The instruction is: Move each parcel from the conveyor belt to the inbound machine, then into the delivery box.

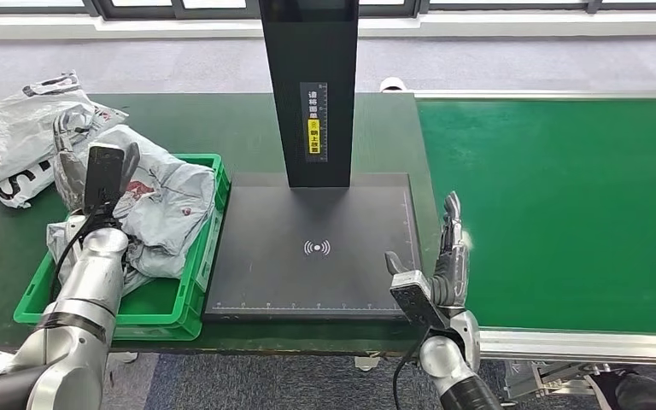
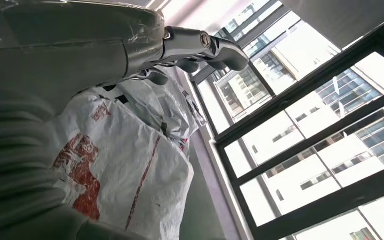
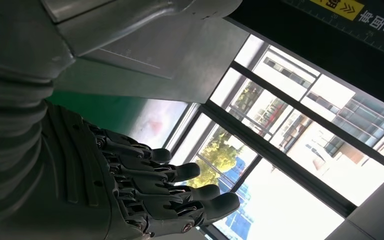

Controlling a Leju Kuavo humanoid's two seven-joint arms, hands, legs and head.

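Head view, left hand spread over binned parcels, right wrist view, right hand spread, holding nothing

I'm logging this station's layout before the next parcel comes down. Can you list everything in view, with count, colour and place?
Conveyor belt: one, green, right side, nothing on its visible part.
Inbound machine: one, black flat plate with a black upright post at its back, centre, nothing on the plate.
Delivery box: one, green crate, left of the machine.
Parcels in the box: grey-white bags with red print, count unclear.
Parcel behind the box: at least one, white-grey bag on the dark green table.
Windows: dark-framed, in both wrist views.
Left hand: over the parcels in the box.
Right hand: open, at the belt's near edge.
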